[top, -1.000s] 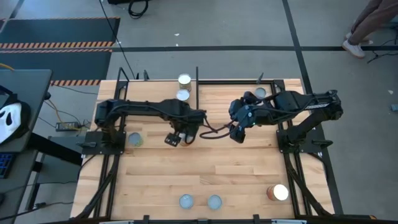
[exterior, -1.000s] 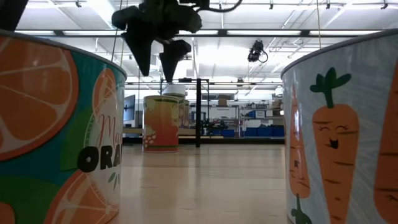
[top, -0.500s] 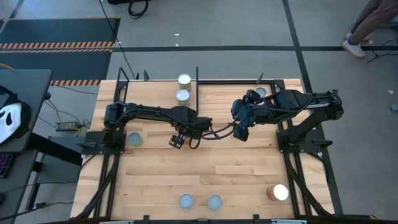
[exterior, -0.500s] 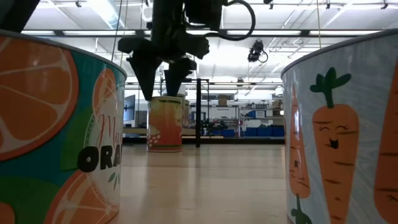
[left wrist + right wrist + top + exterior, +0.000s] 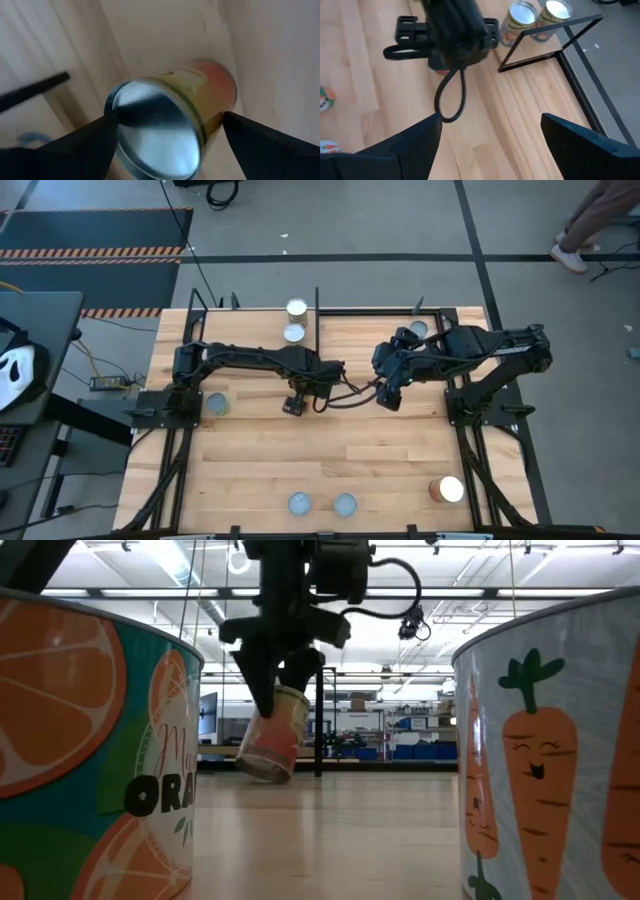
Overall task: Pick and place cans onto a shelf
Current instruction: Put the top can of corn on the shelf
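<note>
- The left arm, dark and six-jointed, reaches from its base at the table's left edge toward the middle of the light wooden tabletop (image 5: pixel 330 455).
- The left gripper (image 5: pixel 303 402) points down near the tabletop's centre, its two dark fingers (image 5: pixel 85 145) spread wide on either side of a tilted orange-brown cylindrical tin with a shiny silver top (image 5: pixel 170 125).
- The right arm stretches from the tabletop's right side inward, elbow bent.
- The right gripper (image 5: pixel 388 394) hangs just right of centre, fingers wide apart, holding nothing.
</note>
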